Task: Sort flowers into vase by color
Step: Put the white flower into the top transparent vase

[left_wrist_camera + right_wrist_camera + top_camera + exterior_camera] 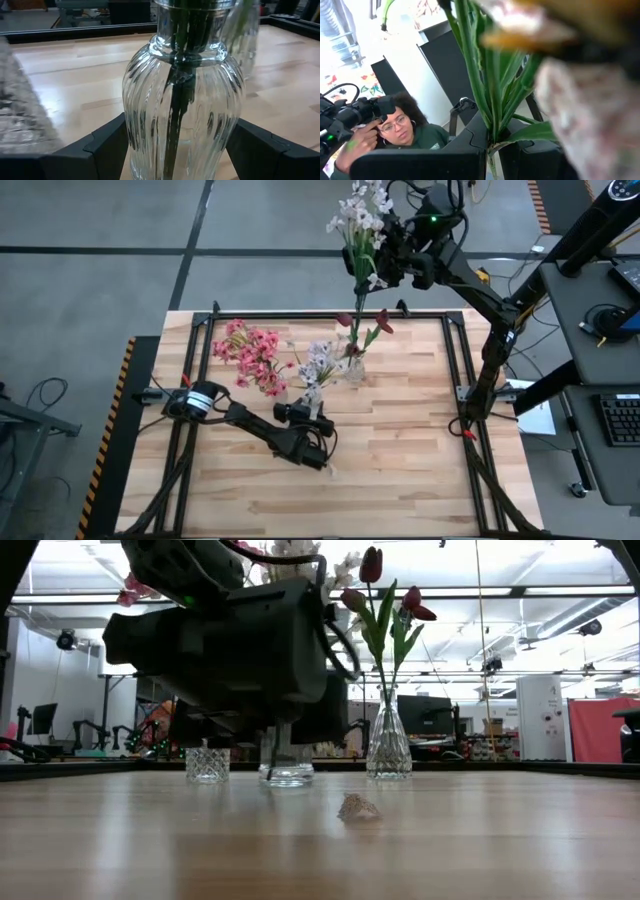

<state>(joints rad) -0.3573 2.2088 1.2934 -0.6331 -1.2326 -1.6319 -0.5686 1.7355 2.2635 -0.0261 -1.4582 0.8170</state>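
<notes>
Right gripper (pixel 385 255) fingers pinch white-lilac artificial flower stem (pixel 358 240): light, floppy; grip stalk low. Left gripper (pixel 310 402) fingers wide around ribbed glass vase (pixel 182 110): fragile, slippery.

On the tabletop (pixel 400 460), three vases stand in a row near the far edge. The middle vase (pixel 182 107) holds stems and sits between the jaws of the left gripper (pixel 312 408). Left of the middle vase stands a low vase (pixel 207 764). Right of it stands a narrow-necked vase (pixel 389 750) holding tulips (pixel 385 595). The right gripper (pixel 385 252) is raised beyond the far edge, clamped on a flower (pixel 362 215). A petal (pixel 358 808) lies in front of the middle vase.
</notes>
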